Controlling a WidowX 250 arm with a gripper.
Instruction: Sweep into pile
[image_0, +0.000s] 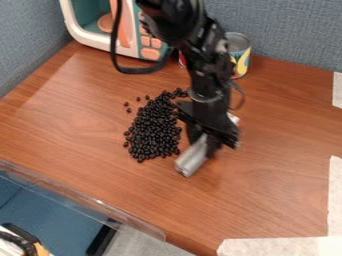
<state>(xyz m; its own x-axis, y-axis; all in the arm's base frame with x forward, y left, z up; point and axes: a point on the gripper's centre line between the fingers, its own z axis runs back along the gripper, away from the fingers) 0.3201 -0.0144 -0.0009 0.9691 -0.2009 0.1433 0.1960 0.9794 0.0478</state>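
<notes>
On desk (270, 192): mid-sweep, apparently. Ample room at right; clear rim (97, 201) along lower-left edge; toy microwave (97, 38) behind. Left of hand (204, 143): loose dark bean heap (155, 129). Clamped on silver bar (192, 160), just beside heap. Next, likely: push bar inward, then gather stray beans (129, 110) at upper left.

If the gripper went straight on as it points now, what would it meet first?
Most likely the wooden tabletop: the gripper points down at it, and the grey piece it holds would probably touch first. Any gap is hard to judge.
</notes>
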